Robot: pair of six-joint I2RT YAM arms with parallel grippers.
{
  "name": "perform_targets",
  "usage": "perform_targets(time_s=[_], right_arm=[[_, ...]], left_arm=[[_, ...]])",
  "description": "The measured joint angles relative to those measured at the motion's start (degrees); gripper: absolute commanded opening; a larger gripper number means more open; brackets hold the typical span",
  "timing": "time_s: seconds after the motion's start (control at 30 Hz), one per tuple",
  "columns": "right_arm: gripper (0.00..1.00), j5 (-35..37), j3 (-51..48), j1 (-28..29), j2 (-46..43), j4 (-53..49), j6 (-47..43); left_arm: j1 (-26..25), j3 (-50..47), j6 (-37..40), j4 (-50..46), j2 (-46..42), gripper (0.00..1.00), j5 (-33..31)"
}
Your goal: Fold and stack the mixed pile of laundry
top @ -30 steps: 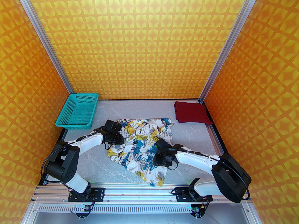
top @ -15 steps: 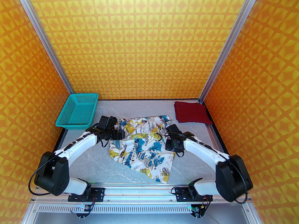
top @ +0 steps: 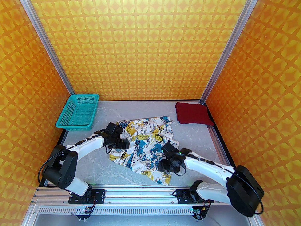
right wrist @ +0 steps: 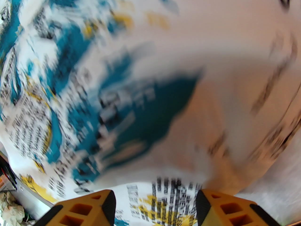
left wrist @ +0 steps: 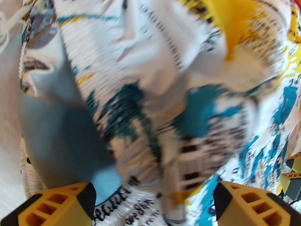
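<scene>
The white garment printed with blue, yellow and black (top: pixel 141 147) lies rumpled and partly spread in the middle of the table. The dark red T-shirt (top: pixel 193 114) sits folded at the back right corner. My left gripper (top: pixel 123 144) hovers over the printed garment's left edge. In the left wrist view its yellow fingers (left wrist: pixel 77 203) stand wide apart, open, with blurred cloth (left wrist: pixel 164 79) below them. My right gripper (top: pixel 164 165) is over the garment's near right part. Its fingers (right wrist: pixel 218 206) are also apart, open, above the cloth (right wrist: pixel 141 102).
A teal perforated basket (top: pixel 77 114) stands at the back left. Orange patterned walls close in the left, back and right sides. The aluminium rail (top: pixel 141 193) with the arm bases runs along the near edge. Bare grey tabletop (top: pixel 94 163) lies near left.
Both grippers have opened. The left let go of the garment's left edge and shifted slightly right. The right swung toward the back, then returned near, and the garment's right side shifted.
</scene>
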Motion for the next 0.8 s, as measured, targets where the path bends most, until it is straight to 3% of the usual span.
perform_targets(time_s=[0.1,0.2,0.3,0.33,0.53,0.8], right_arm=[[0.46,-0.3,-1.2,0.0,-0.3,1.0,2.0],[0.27,-0.5,-1.6,0.0,0.9,4.1,4.2],[0.08,0.5,-0.5,-0.3,3.4,5.9,5.0],[0.00,1.2,0.1,-0.7,4.4,6.2,4.8],[0.00,7.0,7.0,-10.3,7.0,4.0,0.0],[0.00,13.3,28.3,-18.5,2.4,-4.4,-10.5]], left_arm=[[0.0,-1.6,-0.9,0.5,0.0,0.47,0.0],[0.0,-2.1,-1.8,1.6,-0.1,0.20,0.0],[0.0,-2.3,-2.5,3.0,-2.5,0.03,0.0],[0.0,-2.3,-2.8,3.3,-3.8,0.00,0.0],[1.0,-0.9,-3.0,4.1,-13.0,0.00,0.0],[2.8,11.3,-2.0,0.3,-18.1,0.00,0.0]])
